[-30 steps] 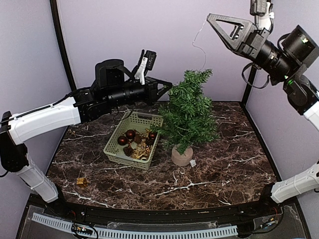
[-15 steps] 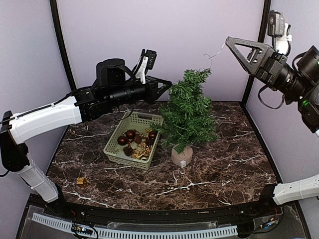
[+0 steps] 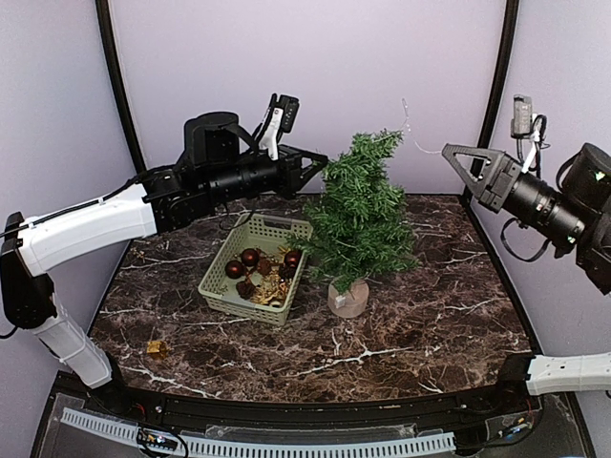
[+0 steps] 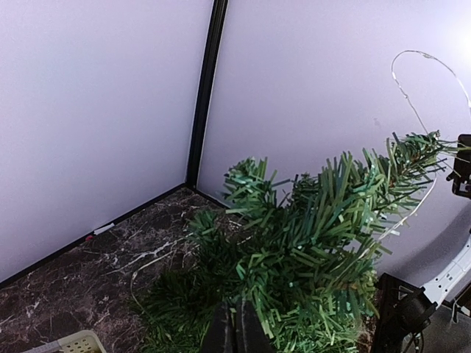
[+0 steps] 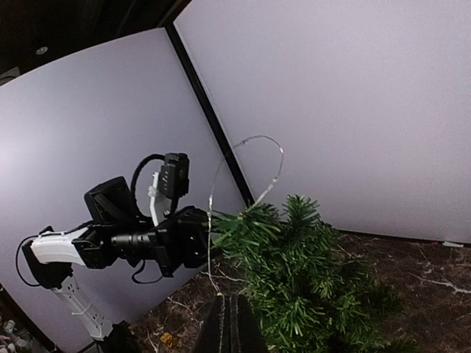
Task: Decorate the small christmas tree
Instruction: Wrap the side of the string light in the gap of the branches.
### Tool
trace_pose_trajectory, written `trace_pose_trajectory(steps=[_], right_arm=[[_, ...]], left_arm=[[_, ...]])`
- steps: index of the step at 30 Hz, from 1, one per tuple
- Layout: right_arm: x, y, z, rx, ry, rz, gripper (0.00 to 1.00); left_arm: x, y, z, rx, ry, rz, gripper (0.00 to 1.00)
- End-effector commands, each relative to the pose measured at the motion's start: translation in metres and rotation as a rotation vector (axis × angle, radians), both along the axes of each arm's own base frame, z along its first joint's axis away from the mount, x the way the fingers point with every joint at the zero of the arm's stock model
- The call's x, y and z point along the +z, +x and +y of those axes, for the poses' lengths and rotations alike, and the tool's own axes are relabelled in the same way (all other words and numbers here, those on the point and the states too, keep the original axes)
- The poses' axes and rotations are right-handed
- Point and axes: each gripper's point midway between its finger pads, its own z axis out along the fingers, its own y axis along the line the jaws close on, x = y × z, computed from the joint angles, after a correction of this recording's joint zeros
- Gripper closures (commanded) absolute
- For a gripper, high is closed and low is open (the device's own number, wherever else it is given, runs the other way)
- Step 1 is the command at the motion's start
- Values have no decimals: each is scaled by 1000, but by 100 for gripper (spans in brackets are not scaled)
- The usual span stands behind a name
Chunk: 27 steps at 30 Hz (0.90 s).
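The small christmas tree (image 3: 363,215) stands mid-table in its round tan base (image 3: 349,301), right of the basket. My left gripper (image 3: 323,164) is shut, its tips pushed into the needles on the tree's upper left; in the left wrist view the left gripper (image 4: 235,309) sits among the tree's (image 4: 309,243) branches, and I cannot tell if it pinches anything. My right gripper (image 3: 446,150) hangs right of the treetop, shut on a thin silver light wire (image 3: 412,129). In the right wrist view the wire (image 5: 276,158) loops from the right gripper (image 5: 230,298) over to the tree (image 5: 316,279). The wire (image 4: 423,52) arcs above the treetop.
A pale green basket (image 3: 221,256) with dark red balls (image 3: 250,258) and gold pieces lies left of the tree. A small gold item (image 3: 156,348) lies near the table's front left. Purple walls and black corner posts close in the back and sides.
My right gripper has come down and to the right, from high above the tree to treetop height, drawing the wire with it. The tag at the tree's base swung from right to left. The left arm held still.
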Motion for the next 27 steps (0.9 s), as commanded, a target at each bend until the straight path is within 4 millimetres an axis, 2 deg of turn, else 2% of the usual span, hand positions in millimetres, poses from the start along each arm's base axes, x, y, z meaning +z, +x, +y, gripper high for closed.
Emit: trace_pose_trajectory(steps=[1,4,7,10,13,18,27], right_arm=[[-23,12,-10,-98,-49,34,100],[-32,14,-14,-118,-42,53,100],[-47,27,-32,-242,-48,115,100],[-47,25,-44,-271,-26,117,100],[-30,5,-37,-149,31,60,100],[9,-23,-18,45,93,-24,100],[76,-61,45,451,153,-198,100]], left_arm=[[29,-1,6,4,-43,-54,100],[29,-1,7,4,-43,-59,100],[31,-2,8,2,-48,-62,100],[31,-2,8,-2,-50,-61,100],[32,-4,7,-12,-51,-63,100],[33,-6,4,-33,-58,-64,100],[28,-1,2,-17,-49,-60,100]])
